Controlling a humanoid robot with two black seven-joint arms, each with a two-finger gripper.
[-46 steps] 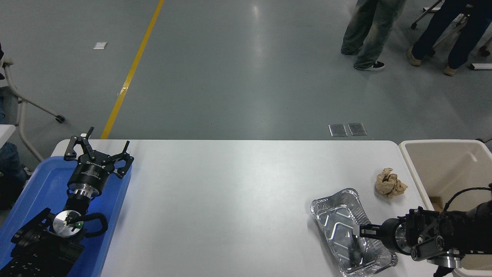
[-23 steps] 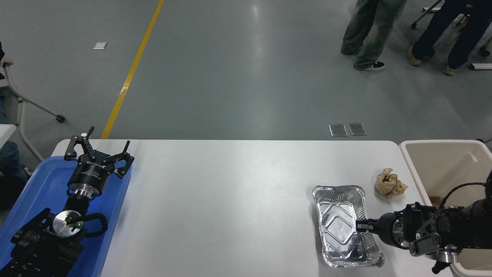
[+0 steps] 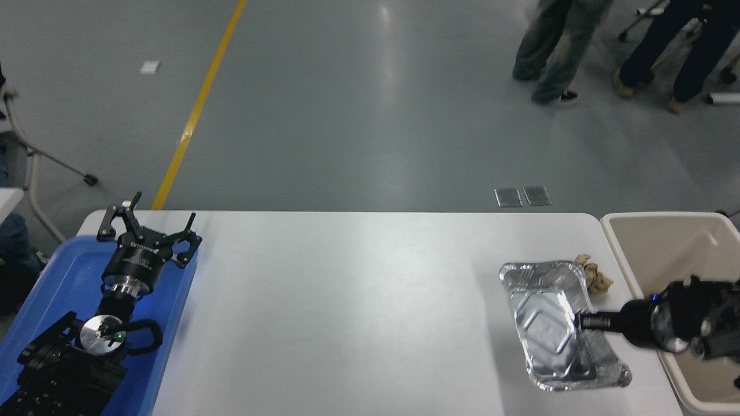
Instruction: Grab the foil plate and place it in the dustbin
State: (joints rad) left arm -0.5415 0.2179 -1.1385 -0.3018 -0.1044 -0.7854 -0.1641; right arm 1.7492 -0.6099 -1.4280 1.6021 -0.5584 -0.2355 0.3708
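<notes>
**A:** What is the right hand doing?

**B:** It comes in from the right edge and is clamped on the right long rim of the foil plate. The plate hangs tilted, its near end low by the tabletop edge and its far end raised. I judge it is off the surface, though its near corner may touch.

**A:** And which way does the plate lie from that hand?

**B:** To its left, touching it. The long axis runs away from the camera, leaning a little leftward at the far end. The dustbin stands just beside, on the other side of the hand, to the right. So the coming move turns on carrying the plate rightward over the bin's thick rim. The long side faces the bin, so it should pass if it clears the rim.

**A:** Anything in the way?

**B:** A crumpled brown paper ball sits just behind the plate's far right corner, partly hidden by it, near the bin.

**A:** The other arm?

**B:** The left hand is parked over the blue tray at the lower left, fingers spread, well apart from everything.

**A:** What differs from half a second ago?

**B:** Then the plate lay flat and further left, clear of the paper ball. Now it is tipped up and shifted right, covering part of the ball, and the arm has drawn back toward the bin.
</notes>
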